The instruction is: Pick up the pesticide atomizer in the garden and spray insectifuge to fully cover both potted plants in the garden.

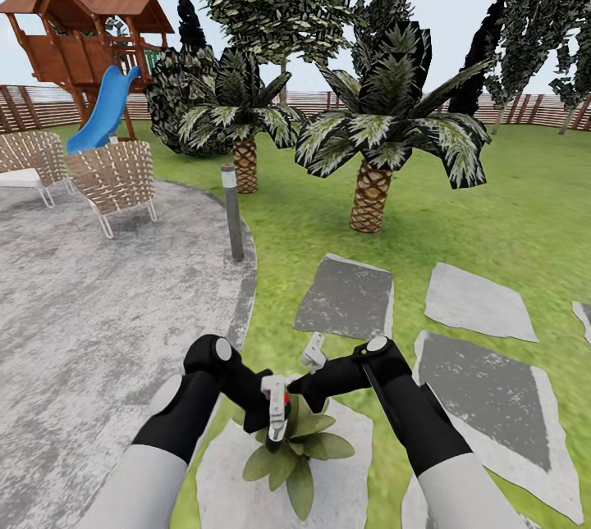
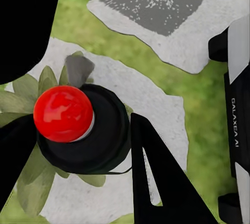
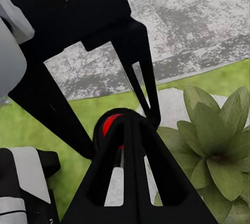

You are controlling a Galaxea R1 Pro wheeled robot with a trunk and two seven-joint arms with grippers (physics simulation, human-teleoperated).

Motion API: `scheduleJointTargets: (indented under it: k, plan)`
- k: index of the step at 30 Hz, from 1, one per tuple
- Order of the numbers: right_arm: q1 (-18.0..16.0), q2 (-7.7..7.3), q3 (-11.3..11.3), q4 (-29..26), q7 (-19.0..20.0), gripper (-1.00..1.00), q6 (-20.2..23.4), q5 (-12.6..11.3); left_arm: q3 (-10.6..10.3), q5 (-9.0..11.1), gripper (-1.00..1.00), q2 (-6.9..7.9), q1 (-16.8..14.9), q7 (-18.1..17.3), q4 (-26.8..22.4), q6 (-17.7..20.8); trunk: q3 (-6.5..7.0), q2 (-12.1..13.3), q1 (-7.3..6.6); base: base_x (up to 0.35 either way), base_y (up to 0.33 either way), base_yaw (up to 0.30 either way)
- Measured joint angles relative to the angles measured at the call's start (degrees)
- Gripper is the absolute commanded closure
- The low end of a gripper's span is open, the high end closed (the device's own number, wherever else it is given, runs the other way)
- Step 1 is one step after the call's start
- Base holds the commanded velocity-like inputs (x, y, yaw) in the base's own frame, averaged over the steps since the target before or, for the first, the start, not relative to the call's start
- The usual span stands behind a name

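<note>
The step in hand looks like the spraying itself, judged from how things lie: the left gripper (image 1: 275, 418) is clenched on the spray bottle (image 1: 276, 408), held low over a potted plant (image 1: 297, 451) that stands on a pale stepping stone (image 1: 345, 484) in the lawn (image 1: 509, 209); the right gripper (image 1: 314, 358) hangs just beside the bottle's top, and its jaws are closed; the next move probably calls for the right gripper to press the trigger while the nozzle points down at the leaves; a second plant would then have to be found; the bottle shows a white upper part with a small red spot in the head view, and in the left wrist view a dark round body (image 2: 86, 130) with a glossy red knob (image 2: 63, 113) facing the camera; the plant is a low rosette of broad pointed green leaves, its pot hidden beneath them.
</note>
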Motion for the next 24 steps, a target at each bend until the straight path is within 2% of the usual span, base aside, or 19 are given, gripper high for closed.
scheduleJointTargets:
  k: [16,19,20,22,24]
  plan:
    - [0.0,-0.06,0.0,0.0,0.0,1.00,0.0,0.0,0.0,-0.1,1.00,0.00,0.0,-0.1,-1.3,0.0,0.00,0.0,0.00,0.000,0.000,0.000]
    - [0.0,-0.06,0.0,0.0,0.0,1.00,0.0,0.0,0.1,-0.4,1.00,0.37,0.0,0.0,-1.2,0.0,0.00,0.0,0.00,0.000,0.000,0.000]
    - [0.0,-0.07,0.0,0.0,0.0,1.00,0.0,0.0,0.2,-0.5,1.00,0.84,0.0,0.0,-1.1,0.0,0.00,0.0,0.00,0.000,0.000,0.000]
    - [0.0,-0.08,0.0,0.0,0.0,1.00,0.0,0.0,0.4,-0.7,1.00,4.24,0.0,0.0,-1.0,0.0,0.00,0.0,0.00,0.000,0.000,0.000]
    - [0.0,-0.07,0.0,0.0,0.0,1.00,0.0,0.1,0.5,-0.7,1.00,6.96,0.0,0.0,-1.0,0.1,0.00,0.0,0.00,0.000,0.000,0.000]
